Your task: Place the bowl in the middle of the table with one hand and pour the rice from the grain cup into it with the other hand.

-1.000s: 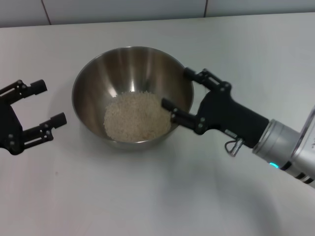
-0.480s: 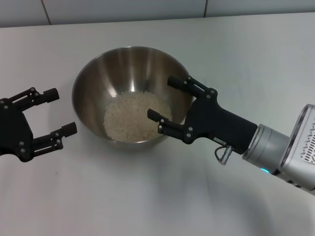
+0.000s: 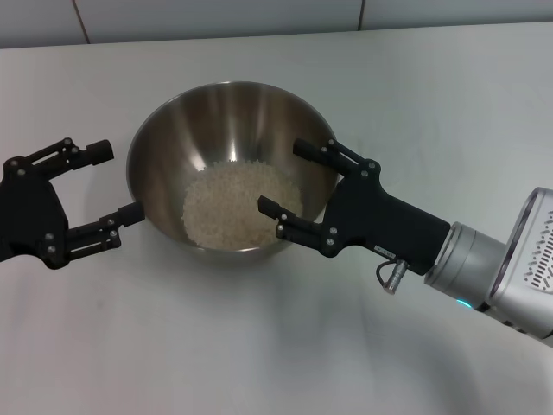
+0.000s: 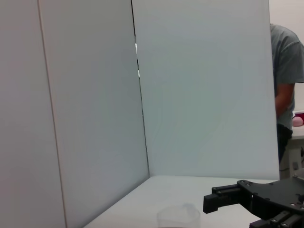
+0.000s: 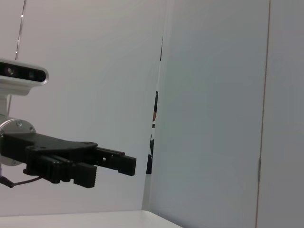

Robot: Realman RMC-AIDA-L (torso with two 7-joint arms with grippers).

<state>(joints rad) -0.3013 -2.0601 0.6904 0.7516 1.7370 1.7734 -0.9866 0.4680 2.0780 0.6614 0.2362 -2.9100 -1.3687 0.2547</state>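
Observation:
The steel bowl (image 3: 216,121) stands mid-table in the head view, with a pale heap of rice (image 3: 226,206) in its bottom. My left gripper (image 3: 119,181) is open and empty at the bowl's left side. Its nearer fingertip lies close against the outer wall; I cannot tell if it touches. My right gripper (image 3: 281,175) is open and empty, its fingers reaching over the bowl's right rim above the rice. The clear grain cup (image 4: 179,217) shows only in the left wrist view, standing on the white table (image 3: 259,346). It is out of the head view.
White wall panels stand behind the table. A black gripper (image 4: 251,199) shows low in the left wrist view to the right of the cup. The right wrist view shows a black gripper (image 5: 80,164) against the panels. A person (image 4: 287,85) stands far off.
My right gripper moved from the bowl's right rim leftward over the rice. My left gripper moved right, up to the bowl's left side. Both stayed open.

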